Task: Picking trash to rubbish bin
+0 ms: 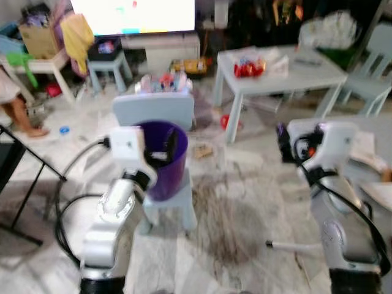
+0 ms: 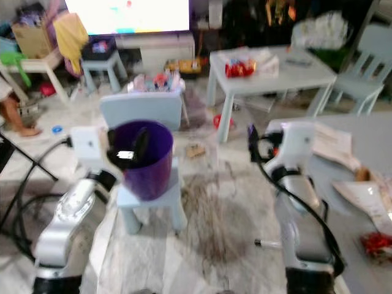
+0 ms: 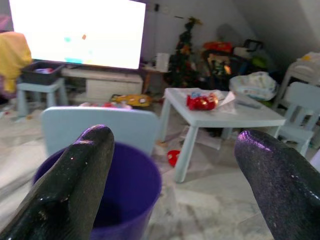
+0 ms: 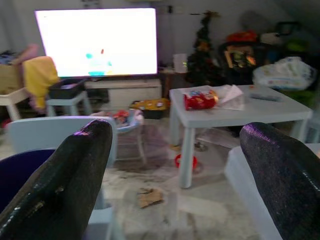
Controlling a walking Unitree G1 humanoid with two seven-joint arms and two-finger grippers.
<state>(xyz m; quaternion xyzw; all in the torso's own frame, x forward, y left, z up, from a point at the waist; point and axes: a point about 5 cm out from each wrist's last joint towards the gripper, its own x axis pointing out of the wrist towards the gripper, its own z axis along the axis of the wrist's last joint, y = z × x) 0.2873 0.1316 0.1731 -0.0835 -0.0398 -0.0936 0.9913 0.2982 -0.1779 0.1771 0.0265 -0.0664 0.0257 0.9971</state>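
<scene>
Purple bin (image 1: 164, 160) on pale chair (image 1: 160, 116), left tool (image 1: 161, 149) short of it, spread wide, empty, right tool (image 4: 175, 175) raised, likewise.

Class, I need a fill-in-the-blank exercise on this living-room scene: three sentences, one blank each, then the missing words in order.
1. The rubbish bin standing on the small chair is ____ in colour.
2. The left gripper hangs in front of the bin with its fingers ____.
3. The red snack bag lies on the white ____.

Missing words: purple; open; table
</scene>
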